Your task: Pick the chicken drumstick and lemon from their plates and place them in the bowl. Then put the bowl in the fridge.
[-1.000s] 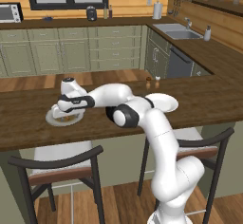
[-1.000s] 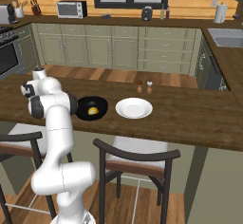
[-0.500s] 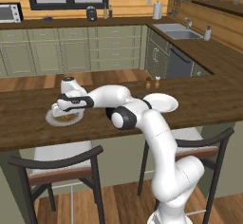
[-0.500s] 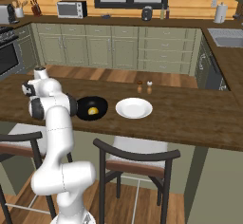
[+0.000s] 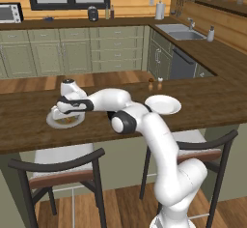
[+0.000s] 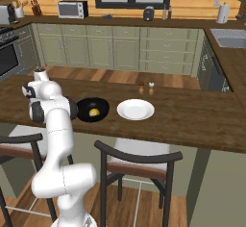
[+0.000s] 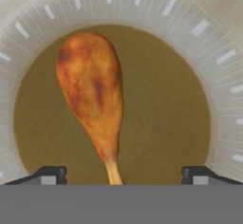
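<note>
Left base view: white arm reaches low over grey-rimmed round plate with brownish centre [image 5: 54, 121] on dark wooden desk [image 5: 202, 101], likely lining up for pick; plain white plate [image 5: 163, 104] sits bare.

Right base view: small bright yellow lemon [image 6: 94, 112] lies inside glossy black bowl [image 6: 84, 115], beside white plate.

Hand view: pincer [image 7: 122, 174] spread wide, straddling thin bone end of orange-brown, char-streaked chicken drumstick [image 7: 92, 92]; nothing pinched.

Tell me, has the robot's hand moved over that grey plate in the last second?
Barely. In the left base view the gripper hovers open over the grey-rimmed plate as before, perhaps slightly lower. The chicken drumstick lies between its fingertips.
</note>
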